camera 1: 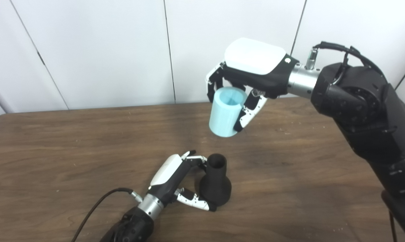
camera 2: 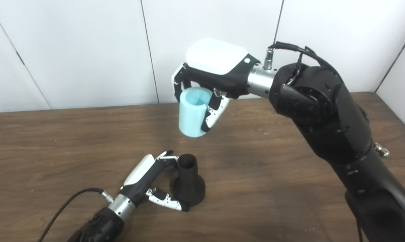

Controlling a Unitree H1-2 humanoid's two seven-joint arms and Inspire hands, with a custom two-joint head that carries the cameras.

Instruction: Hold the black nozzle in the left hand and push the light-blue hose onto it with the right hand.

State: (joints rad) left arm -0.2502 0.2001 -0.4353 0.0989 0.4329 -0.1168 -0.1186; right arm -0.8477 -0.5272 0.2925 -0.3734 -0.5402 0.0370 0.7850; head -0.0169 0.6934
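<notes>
The black nozzle point(camera 1: 216, 183) stands upright on the wooden table point(camera 1: 71, 151), narrow open neck up and flared base down. My left hand point(camera 1: 179, 183) is wrapped around it from the left, fingers at the neck and thumb against the base. The light-blue hose point(camera 1: 226, 111), a short hollow cylinder, hangs in the air above and slightly behind the nozzle, held near-upright. My right hand point(camera 1: 253, 72) is shut on it from above, fingers on its far side and thumb on its right side. A clear gap separates hose and nozzle.
White wall panels point(camera 1: 105, 50) stand right behind the table's far edge. A black cable point(camera 1: 95, 208) trails from my left wrist across the table front. My bulky right forearm point(camera 1: 364, 111) spans the right side.
</notes>
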